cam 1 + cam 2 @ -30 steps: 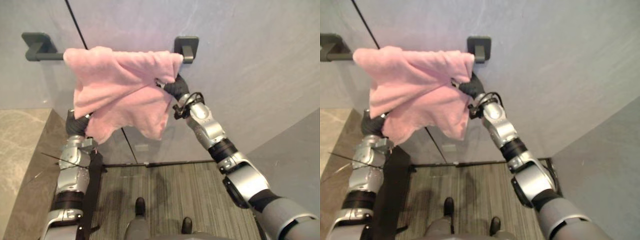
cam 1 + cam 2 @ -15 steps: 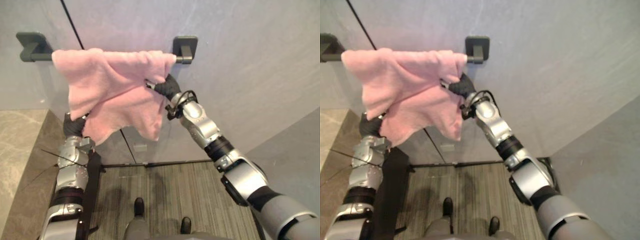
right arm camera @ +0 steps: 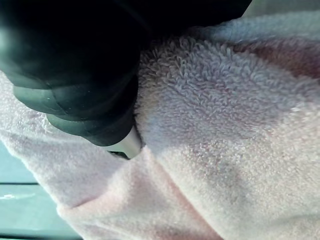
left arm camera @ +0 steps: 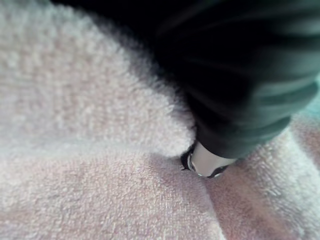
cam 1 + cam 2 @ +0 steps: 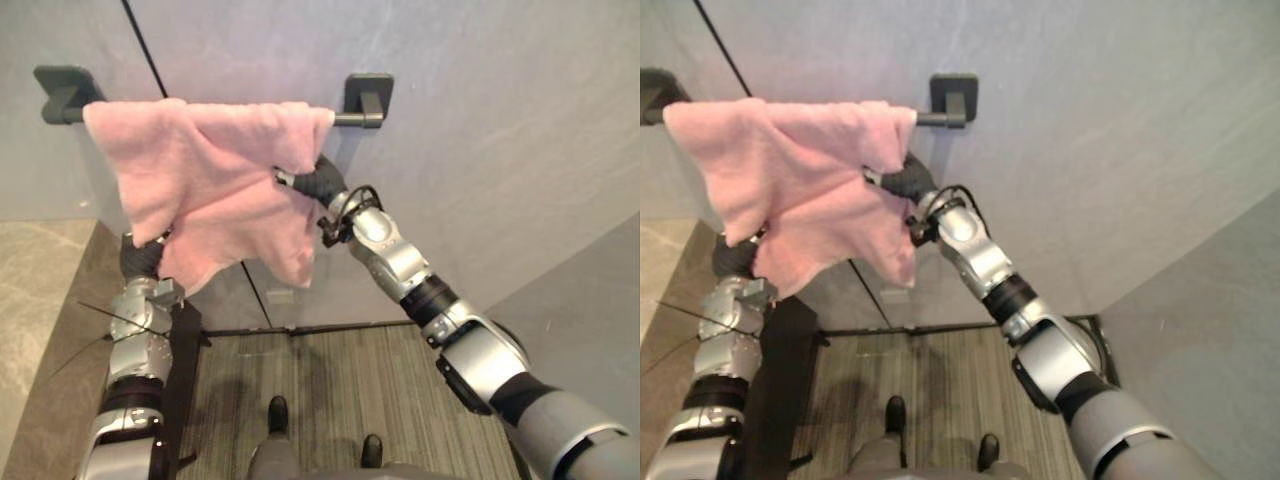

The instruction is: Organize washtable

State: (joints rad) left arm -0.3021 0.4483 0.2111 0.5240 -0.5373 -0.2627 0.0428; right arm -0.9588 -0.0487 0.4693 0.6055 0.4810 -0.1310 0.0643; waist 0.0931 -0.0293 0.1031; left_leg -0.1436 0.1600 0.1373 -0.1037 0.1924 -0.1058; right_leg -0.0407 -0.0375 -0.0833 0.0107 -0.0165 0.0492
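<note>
Since the earlier frames the right hand [image 5: 312, 182] has moved left along the wall, and the towel [image 5: 210, 180] has shifted left with it on the bar [image 5: 345, 119]. The towel's right edge previously reached the right bracket [image 5: 367, 97]; a bare length of bar now separates the two. The right hand sits just below the bar, pressed into the towel's right border. Its dark cover is visible, and it is closed. The left hand [image 4: 235, 90] is raised under the towel's lower left portion and is covered by the cloth, so whether it is open or closed cannot be determined. The towel is pink and hangs draped over the bar. Its top edge spans from beside the left bracket [image 5: 62, 92] to short of the right bracket, and one corner hangs lowest near the right arm. The bar is fixed to a grey wall [image 5: 480, 120]. A stone table [image 5: 40, 300] lies below, on the left.
</note>
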